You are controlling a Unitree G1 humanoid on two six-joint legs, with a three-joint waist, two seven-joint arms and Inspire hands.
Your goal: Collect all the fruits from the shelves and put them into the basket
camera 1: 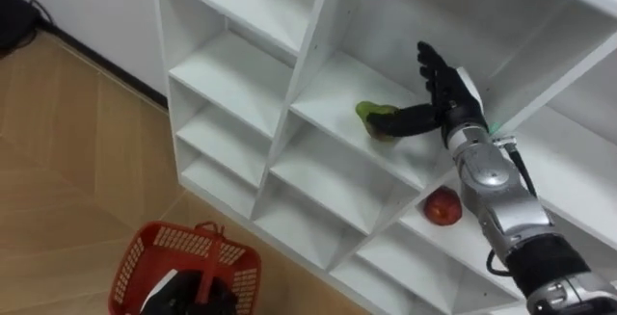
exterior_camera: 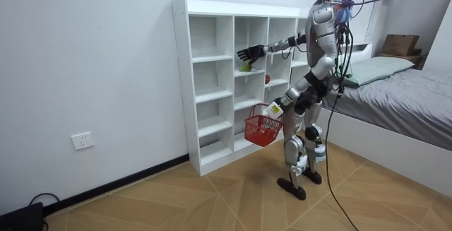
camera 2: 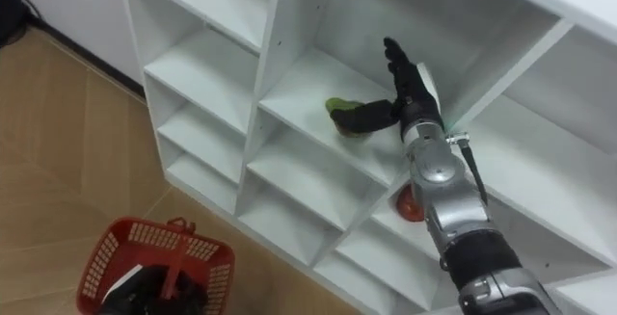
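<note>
My right hand (camera 1: 443, 84) is inside a middle compartment of the white closet (camera 1: 307, 60), fingers straight and open. Its thumb reaches toward a green fruit (camera 1: 371, 115) on that shelf and touches or nearly touches it. A red apple (camera 1: 442, 205) lies on the shelf one level lower, to the right, partly behind my forearm. Low at my left hangs a red plastic basket (camera 1: 145, 257), and my left hand (camera 1: 198, 294) is curled under its handle. In the room view I stand facing the closet (exterior_camera: 185, 61), right hand (exterior_camera: 248, 52) stretched out at chest height, basket (exterior_camera: 263, 128) at hip height.
The other closet compartments in view hold nothing. Wooden floor (camera 1: 67, 151) runs along the closet's foot. In the room view a bed (exterior_camera: 395, 90) stands close behind me, with a cardboard box (exterior_camera: 399, 44) beyond it and a wall socket (exterior_camera: 82, 140) to the closet's left.
</note>
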